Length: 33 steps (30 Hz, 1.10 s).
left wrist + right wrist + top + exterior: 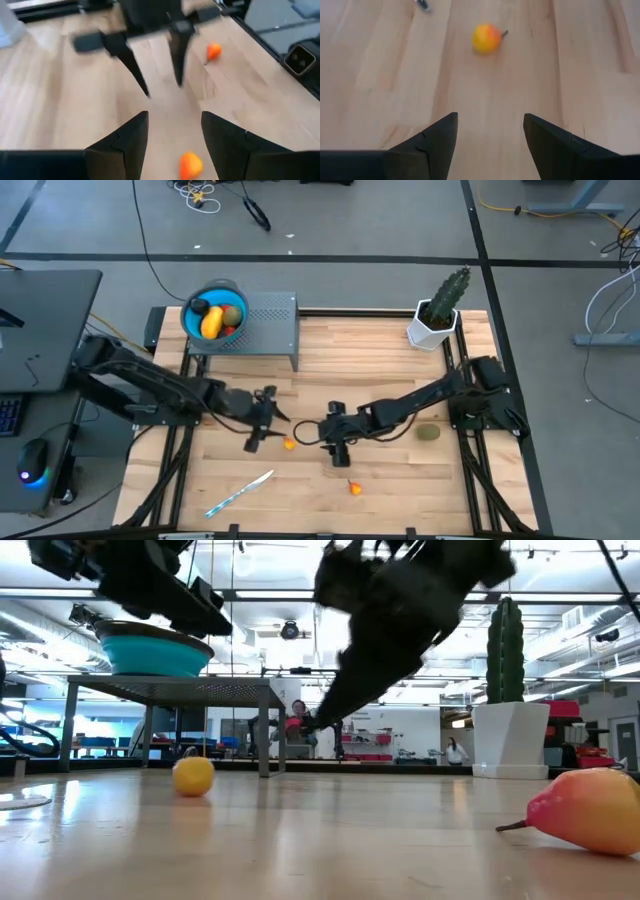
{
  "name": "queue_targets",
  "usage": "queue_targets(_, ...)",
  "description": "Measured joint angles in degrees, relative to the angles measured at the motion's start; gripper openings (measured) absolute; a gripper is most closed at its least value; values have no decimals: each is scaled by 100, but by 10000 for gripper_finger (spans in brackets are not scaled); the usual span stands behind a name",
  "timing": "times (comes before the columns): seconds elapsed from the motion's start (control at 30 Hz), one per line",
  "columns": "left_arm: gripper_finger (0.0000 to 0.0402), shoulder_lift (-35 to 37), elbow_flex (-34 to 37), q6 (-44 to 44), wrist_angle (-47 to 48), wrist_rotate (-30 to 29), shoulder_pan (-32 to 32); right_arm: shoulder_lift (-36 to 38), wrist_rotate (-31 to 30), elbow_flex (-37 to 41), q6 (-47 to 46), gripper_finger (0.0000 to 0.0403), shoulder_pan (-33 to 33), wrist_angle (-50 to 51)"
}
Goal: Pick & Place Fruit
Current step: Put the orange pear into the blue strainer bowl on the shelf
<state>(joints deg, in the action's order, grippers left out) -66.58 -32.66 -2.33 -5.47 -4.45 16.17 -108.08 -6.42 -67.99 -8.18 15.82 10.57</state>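
Now reach step: left claw (262, 430) open, empty, near small orange round toy fruit (289, 444) on wooden desk (400, 480); right claw (338, 452) open, empty. Next: lower, centre, close.

Green cactus in a white pot (438, 313) at the wooden table's (400, 480) far right corner, grey perforated stand (262, 325) far left, white-and-blue stick (240, 492) near front edge.

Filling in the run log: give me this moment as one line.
left tool: open, over orange fruit | right tool: open, empty, above table | blue bowl: holds fruit | pear-like fruit: loose
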Motion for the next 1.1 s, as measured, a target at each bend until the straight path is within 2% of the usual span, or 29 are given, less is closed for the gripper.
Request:
queue_targets(0.13,211,-654,-3,20,-302,55,227,482,-2,-4,-247,238,187,1016)
queue_targets(0.37,275,-1444,-17,32,-485,368,257,1184,-7,-9,-1042,238,535,2492)
queue_targets(0.47,301,-1655,-23,66,-392,604,259,1266,-143,7,-1249,238,666,2661)
queue_targets(0.6,321,-1922,-22,-5,-330,586,259,1267,-377,104,-1281,238,801,2583)
queue_targets(0.73,325,-2164,-18,-109,-619,223,244,1267,-508,298,-1284,238,834,2365)
queue_targets(0.9,325,-2335,-18,-98,-732,666,234,1267,-553,367,-1375,238,832,2318)
queue_targets(1.1,325,-2745,-18,-177,-887,408,233,1267,-558,367,-1353,238,819,2110)
